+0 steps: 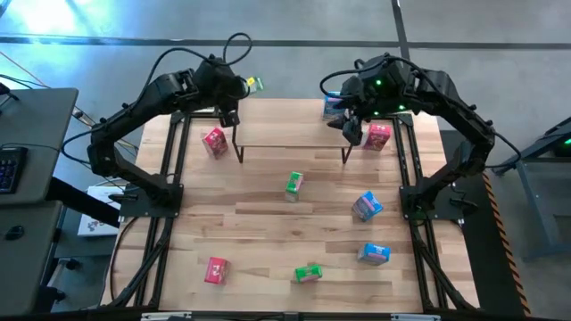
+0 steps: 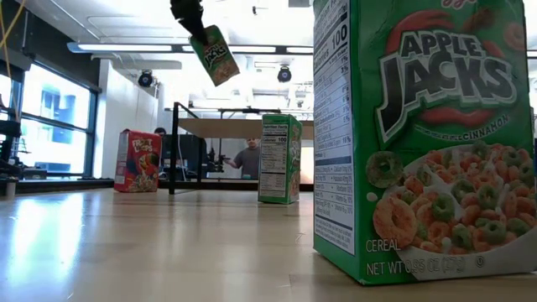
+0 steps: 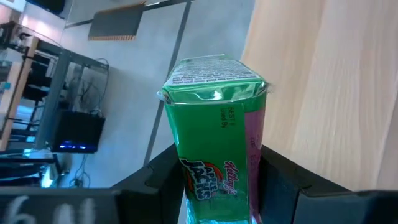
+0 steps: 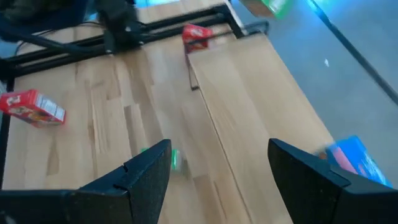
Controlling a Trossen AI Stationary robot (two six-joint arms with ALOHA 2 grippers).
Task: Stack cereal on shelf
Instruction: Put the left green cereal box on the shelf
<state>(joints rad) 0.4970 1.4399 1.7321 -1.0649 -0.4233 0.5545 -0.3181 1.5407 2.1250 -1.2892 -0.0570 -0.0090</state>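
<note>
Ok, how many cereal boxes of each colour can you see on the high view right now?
Green boxes: 3
Red-pink boxes: 3
Blue boxes: 3
Total: 9

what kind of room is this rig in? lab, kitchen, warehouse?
Most likely an office-style robotics lab. The low view shows ceiling light strips, large windows and a person seated behind the table. The high view shows a side desk with a keyboard and a polished concrete floor.
</note>
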